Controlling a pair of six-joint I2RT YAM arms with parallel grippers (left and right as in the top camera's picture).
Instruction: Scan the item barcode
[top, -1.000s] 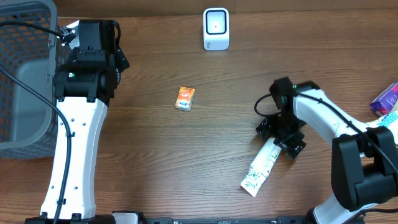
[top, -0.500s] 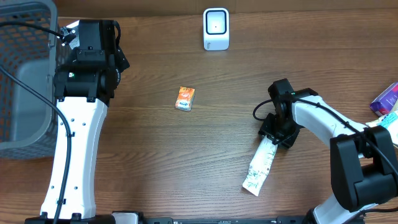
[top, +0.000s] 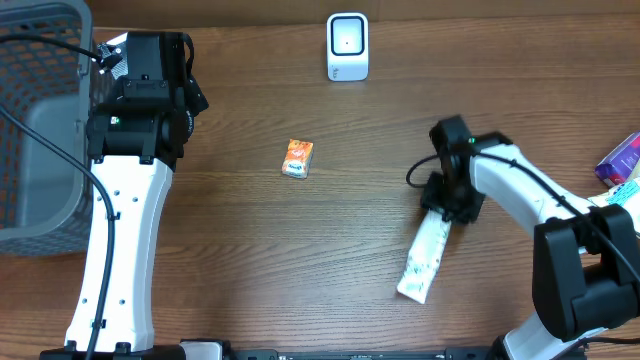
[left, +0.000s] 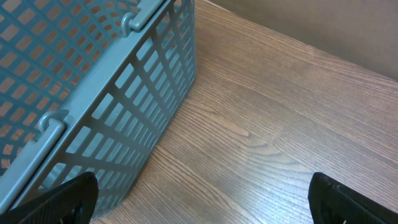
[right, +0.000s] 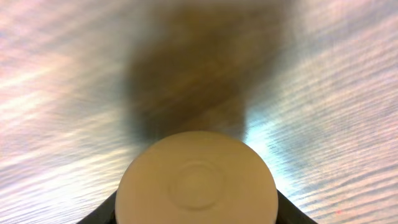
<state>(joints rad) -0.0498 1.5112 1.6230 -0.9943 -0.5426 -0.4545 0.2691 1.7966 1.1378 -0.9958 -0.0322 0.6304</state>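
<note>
Two grippers are at work on your table (top: 300, 260), and only the right one has anything. Your right gripper (top: 447, 205) is partly closed on the upper end of the white tube (top: 424, 262), which lies slanted on the wood with its lower end toward the near edge. From the right wrist you see the tube's round cream cap (right: 196, 180) filling the bottom of the view, a dark finger (right: 297, 213) pressed at each side of it; the rest is blurred. The scanner (top: 347, 46) stands at the far edge, well apart from the tube, and a small orange box (top: 298, 158) lies to the left of them both. Your left gripper (left: 202, 205) stands spread wide and holds nothing, just beside the wall of the grey basket (left: 124, 106).
</note>
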